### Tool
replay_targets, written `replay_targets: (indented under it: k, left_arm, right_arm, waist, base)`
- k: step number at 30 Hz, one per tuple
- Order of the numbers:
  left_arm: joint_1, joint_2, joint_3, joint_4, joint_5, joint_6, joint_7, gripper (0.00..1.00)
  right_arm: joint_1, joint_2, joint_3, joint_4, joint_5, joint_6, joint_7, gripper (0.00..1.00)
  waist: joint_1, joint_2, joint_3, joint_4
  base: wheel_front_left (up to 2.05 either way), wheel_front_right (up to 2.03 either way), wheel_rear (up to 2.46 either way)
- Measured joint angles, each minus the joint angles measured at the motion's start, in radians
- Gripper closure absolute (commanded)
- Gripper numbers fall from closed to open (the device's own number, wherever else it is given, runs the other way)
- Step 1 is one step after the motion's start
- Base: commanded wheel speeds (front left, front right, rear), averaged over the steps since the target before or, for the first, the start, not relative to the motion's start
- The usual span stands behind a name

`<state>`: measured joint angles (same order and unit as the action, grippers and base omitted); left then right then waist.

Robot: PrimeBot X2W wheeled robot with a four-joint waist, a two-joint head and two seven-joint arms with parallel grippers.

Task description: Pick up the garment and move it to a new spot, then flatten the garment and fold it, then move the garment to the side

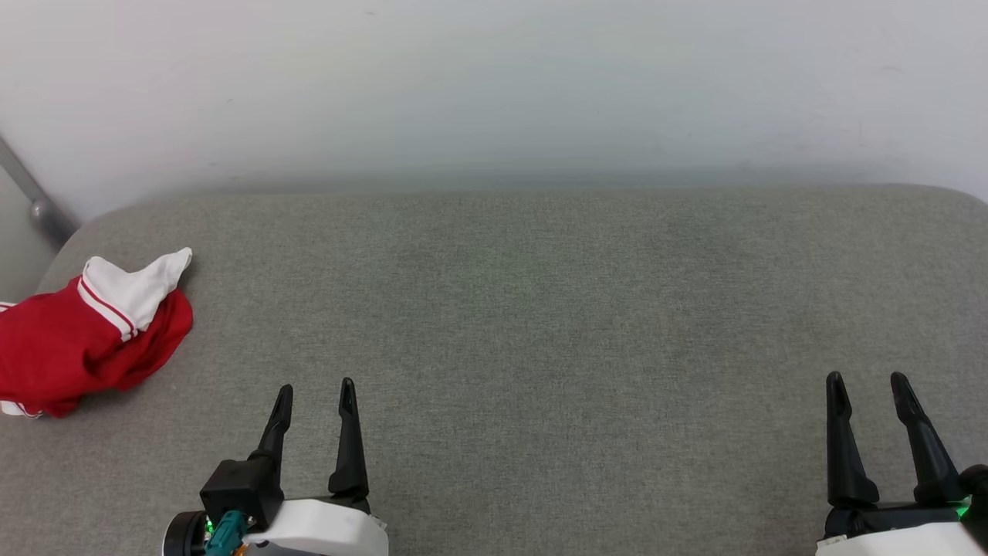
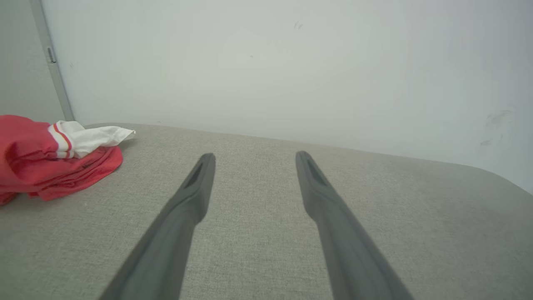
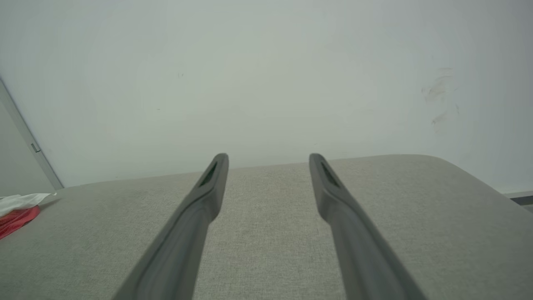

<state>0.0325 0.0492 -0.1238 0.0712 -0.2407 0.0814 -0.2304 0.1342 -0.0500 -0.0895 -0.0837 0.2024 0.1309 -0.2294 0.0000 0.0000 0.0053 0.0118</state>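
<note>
Nearest the camera, the left gripper (image 1: pixel 316 384), two long dark fingers on a white forearm, hangs over the near edge of the grey fabric-covered pad (image 1: pixel 540 309), left of its middle. Its jaws are spread wide with nothing between them. The right gripper (image 1: pixel 866 376), built the same, sits by the pad's near right corner, also spread wide and empty.

The garment (image 1: pixel 77 347), a crumpled red jersey T-shirt with a white sleeve and red-and-white striped seam on top, lies against the pad's left edge, near the far left corner, and runs partly out of the head view. No lettering is visible.

The garment lies to the left of the left gripper and further from the near edge, apart from it with bare pad between. The heap's long axis runs on a slant, from the left edge in toward the far side, with the white sleeve at the inner, far end. The left arm is plainly the nearer, since the right gripper is well apart, across almost the whole width of the pad. I judge the pickup falls to the left arm, reaching leftward and away.

Count: one garment, one sleeve clearly showing, two grippers with two fingers each, one pad, one pale wall (image 1: pixel 494 93) behind it.
</note>
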Motion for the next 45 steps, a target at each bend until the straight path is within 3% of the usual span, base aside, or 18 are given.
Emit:
replay_targets:
  k: [18,45]
  left_arm:
    - [0.013,0.0,-0.007,-0.003,0.075,0.016,-0.031,0.0]
    - [0.015,0.0,-0.003,0.023,0.062,0.013,-0.033,0.0]
  right_arm:
    - [0.021,0.0,0.001,-0.013,-0.052,0.0,-0.033,0.0]
    - [0.021,0.0,0.009,0.007,-0.024,0.0,-0.033,0.0]
  waist:
    - [0.0,0.0,0.004,0.003]
    - [0.0,0.0,0.012,0.012]
  base:
    - [0.0,0.0,0.0]
    - [0.0,0.0,0.0]
